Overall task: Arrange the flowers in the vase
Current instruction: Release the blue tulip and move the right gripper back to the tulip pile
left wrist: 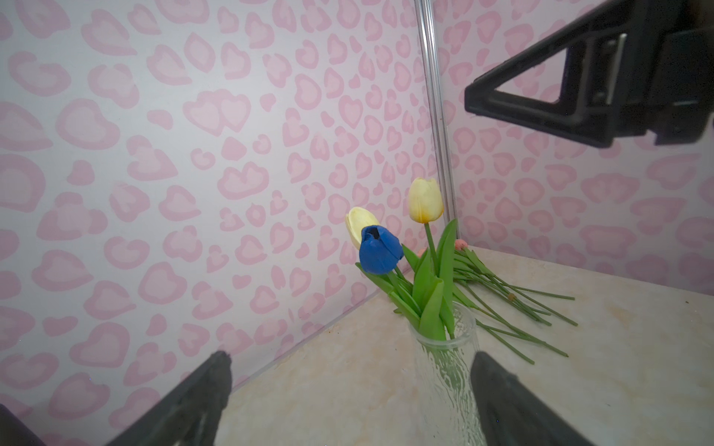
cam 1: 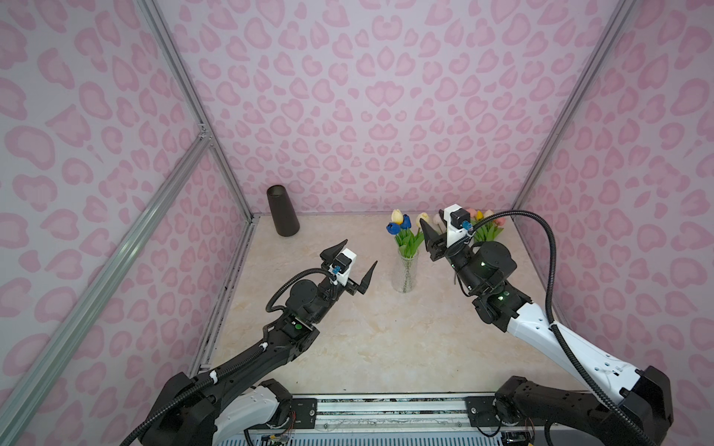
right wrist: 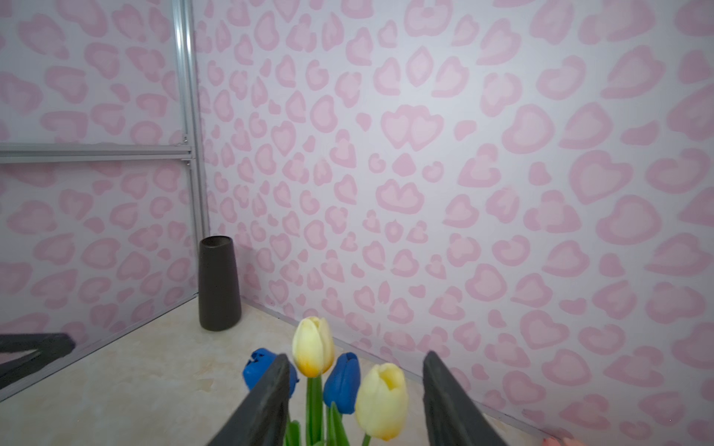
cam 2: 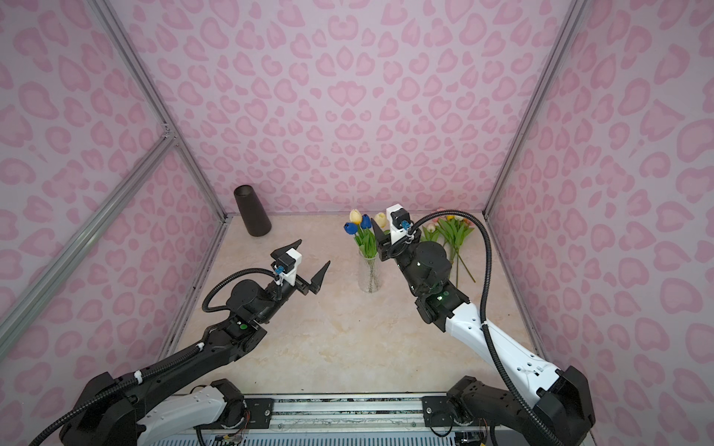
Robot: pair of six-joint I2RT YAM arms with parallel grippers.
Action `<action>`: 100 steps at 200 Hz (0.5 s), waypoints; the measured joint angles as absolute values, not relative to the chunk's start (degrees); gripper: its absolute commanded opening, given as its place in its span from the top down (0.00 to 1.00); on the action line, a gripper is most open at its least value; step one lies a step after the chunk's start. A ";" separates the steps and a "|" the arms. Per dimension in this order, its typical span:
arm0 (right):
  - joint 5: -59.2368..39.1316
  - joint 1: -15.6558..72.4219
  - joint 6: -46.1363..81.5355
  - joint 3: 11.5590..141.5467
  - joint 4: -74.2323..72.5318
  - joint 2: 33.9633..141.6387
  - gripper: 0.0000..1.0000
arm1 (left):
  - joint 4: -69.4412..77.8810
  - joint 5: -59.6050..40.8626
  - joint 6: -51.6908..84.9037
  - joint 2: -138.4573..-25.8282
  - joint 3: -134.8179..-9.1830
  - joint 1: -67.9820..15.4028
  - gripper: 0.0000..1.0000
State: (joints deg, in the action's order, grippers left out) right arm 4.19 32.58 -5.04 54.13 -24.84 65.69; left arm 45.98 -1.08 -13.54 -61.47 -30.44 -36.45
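Cream marble-patterned tabletop [cam 1: 347, 340] with a dark vase [cam 1: 283, 210] far left, a glass vase [cam 1: 405, 272] mid-table, loose tulips [cam 2: 456, 231] far right

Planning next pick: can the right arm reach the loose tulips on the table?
Likely yes: the loose tulips lie close beside it in the far right corner, nothing between; right pincer open, empty.

A robot test booth: pink heart-print walls [cam 1: 382, 58] on aluminium framing [cam 1: 181, 77] enclose a marble-look tabletop [cam 1: 367, 340].
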 measured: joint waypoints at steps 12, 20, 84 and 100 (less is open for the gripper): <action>4.71 29.74 -3.60 54.59 -24.18 65.58 0.44 | 45.74 -1.04 -13.28 -60.66 -29.65 -36.45 0.03; 4.67 26.63 -1.96 55.13 -23.09 65.93 0.44 | 45.47 -1.02 -13.13 -60.27 -29.21 -36.45 0.03; 3.70 1.06 8.97 71.33 1.21 85.56 0.59 | 42.30 -1.56 -12.08 -61.30 -28.60 -36.49 0.03; 0.34 -4.93 11.07 76.49 8.47 93.58 0.64 | 41.50 -1.72 -12.10 -62.15 -29.02 -36.49 0.03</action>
State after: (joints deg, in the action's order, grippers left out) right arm 0.34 -4.93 11.07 76.49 8.47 93.58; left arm 41.50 -1.72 -12.10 -62.15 -29.02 -36.49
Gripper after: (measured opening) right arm 0.379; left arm 0.974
